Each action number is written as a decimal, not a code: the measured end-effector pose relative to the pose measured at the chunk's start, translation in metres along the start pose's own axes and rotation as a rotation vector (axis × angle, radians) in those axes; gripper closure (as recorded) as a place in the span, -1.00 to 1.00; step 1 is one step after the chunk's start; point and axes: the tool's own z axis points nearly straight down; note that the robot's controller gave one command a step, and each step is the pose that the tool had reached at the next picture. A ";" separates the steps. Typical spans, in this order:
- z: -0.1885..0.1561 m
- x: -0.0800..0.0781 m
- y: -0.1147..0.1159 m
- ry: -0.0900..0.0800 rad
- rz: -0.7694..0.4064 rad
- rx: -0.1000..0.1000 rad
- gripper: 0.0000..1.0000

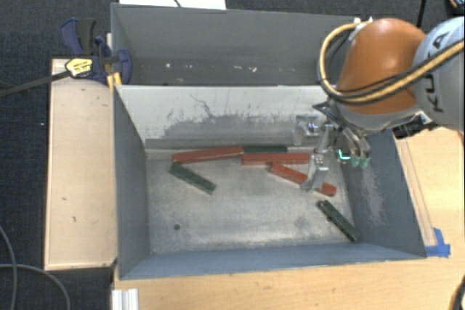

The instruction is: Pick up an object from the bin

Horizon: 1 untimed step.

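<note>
the gripper [317, 174] is down by the right wall of the bin [134, 156], over a slanted red stick [287, 172], with a dark green stick [336, 219] near the bottom right corner, and i cannot tell if the gripper is spread or pinching.

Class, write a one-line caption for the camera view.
Gripper low over a slanted red bar at the right of the grey bin, other red and green bars nearby.

Sticks [207, 155] line the back of the bin [134, 178], the claw [312, 184] at their right end.
</note>
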 end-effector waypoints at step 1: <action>0.044 -0.014 -0.017 -0.003 0.111 0.000 -1.00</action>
